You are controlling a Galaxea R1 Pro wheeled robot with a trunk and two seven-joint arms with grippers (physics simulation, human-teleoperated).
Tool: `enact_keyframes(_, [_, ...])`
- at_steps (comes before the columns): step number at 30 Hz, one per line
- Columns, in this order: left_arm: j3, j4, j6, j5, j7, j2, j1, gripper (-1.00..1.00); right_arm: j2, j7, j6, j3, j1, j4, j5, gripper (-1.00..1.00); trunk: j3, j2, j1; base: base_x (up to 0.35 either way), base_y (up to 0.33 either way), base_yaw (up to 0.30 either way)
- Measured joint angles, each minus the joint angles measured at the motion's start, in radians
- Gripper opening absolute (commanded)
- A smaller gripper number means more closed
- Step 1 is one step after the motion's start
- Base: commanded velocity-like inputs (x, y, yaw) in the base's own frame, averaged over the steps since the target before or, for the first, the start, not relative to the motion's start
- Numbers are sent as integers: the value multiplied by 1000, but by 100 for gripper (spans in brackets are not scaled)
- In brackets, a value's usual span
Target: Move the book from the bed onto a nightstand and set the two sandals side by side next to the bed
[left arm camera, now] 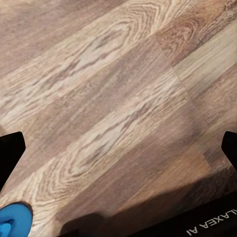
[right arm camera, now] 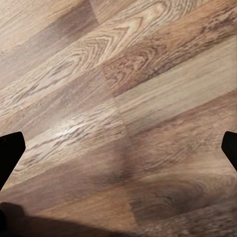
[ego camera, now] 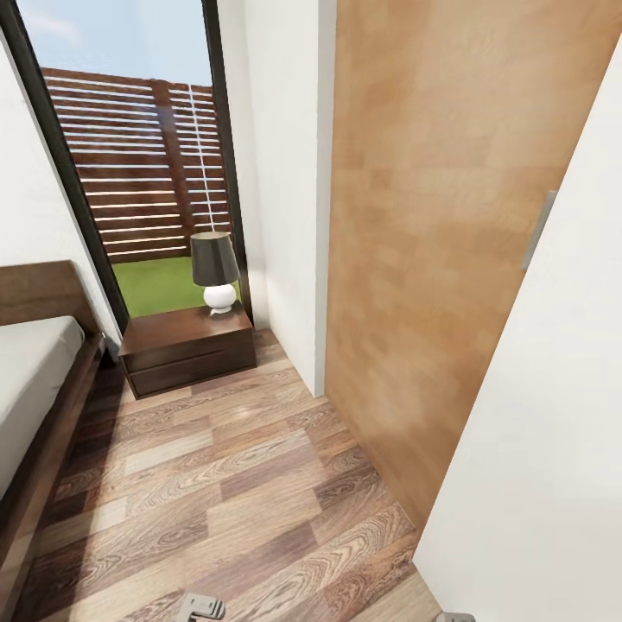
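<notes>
The bed, with its dark brown frame and grey mattress, lies along the left of the head view. Beside its headboard stands the low dark-brown nightstand under the tall window. The book and the sandals are out of view. My left gripper hangs open over bare plank floor, its dark fingertips far apart. A rounded bright blue shape sits at the corner of the left wrist view; I cannot tell what it is. My right gripper is open too, over the floor, holding nothing.
A lamp with a dark shade and white base stands on the nightstand. A light wooden door and a white wall close in on the right. Wood-plank floor runs between bed and door.
</notes>
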Motion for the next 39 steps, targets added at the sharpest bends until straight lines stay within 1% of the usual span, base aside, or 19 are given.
enact_keyframes(31, [1, 0, 5, 4, -4, 0, 0, 100, 4, 1, 0, 0, 0, 0, 0, 100, 0, 0, 0, 0, 0, 0])
enact_keyframes(39, [1, 0, 7, 5, -3, 0, 0, 100, 5, 2, 1, 0, 0, 0, 0, 100, 25, 56, -31, 0, 0, 0])
